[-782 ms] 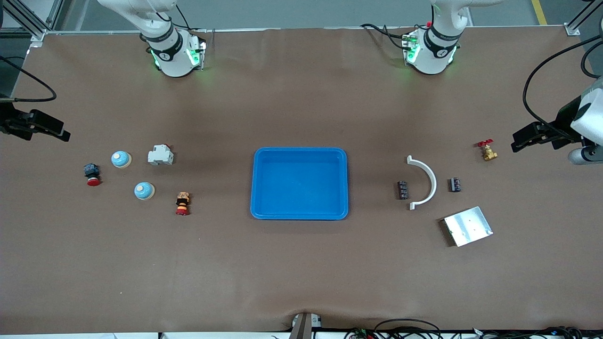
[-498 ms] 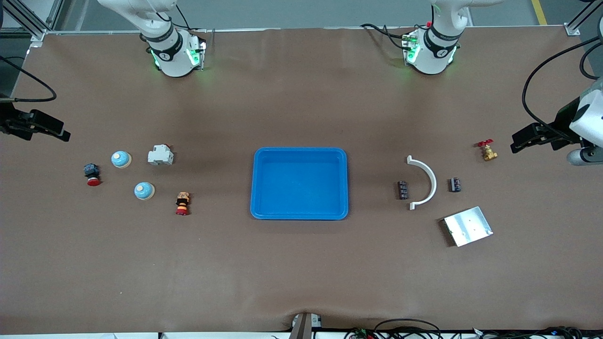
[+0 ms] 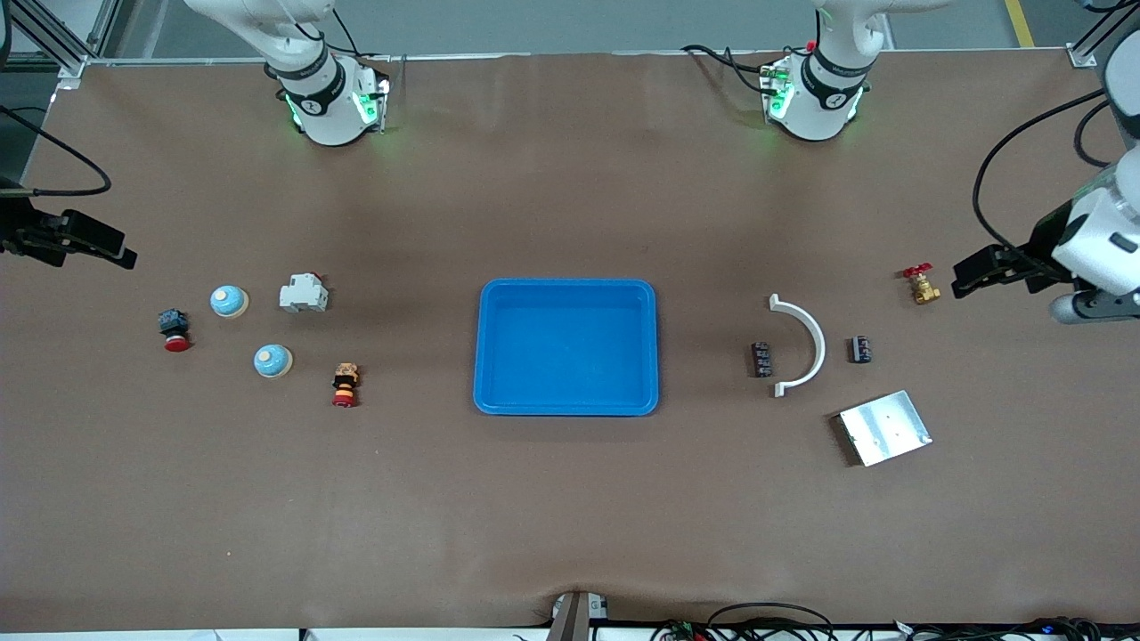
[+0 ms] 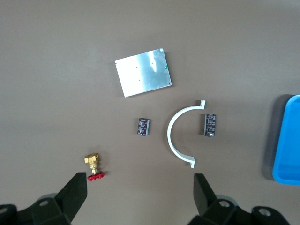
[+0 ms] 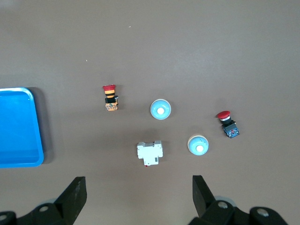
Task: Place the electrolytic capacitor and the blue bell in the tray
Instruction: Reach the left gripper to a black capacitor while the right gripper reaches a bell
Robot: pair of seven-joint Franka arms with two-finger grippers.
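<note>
The blue tray (image 3: 567, 347) is seen empty at mid-table, between two groups of parts. Two electrolytic capacitors (image 3: 761, 359) (image 3: 860, 348) lie toward the left arm's end, flanking a white curved bracket (image 3: 802, 344); two blue bells (image 3: 229, 301) (image 3: 272, 361) sit toward the right arm's end. The left gripper (image 4: 140, 192) and right gripper (image 5: 139, 194) are held high over their own groups, jaws spread and empty, apparently so the parts can be surveyed.
</note>
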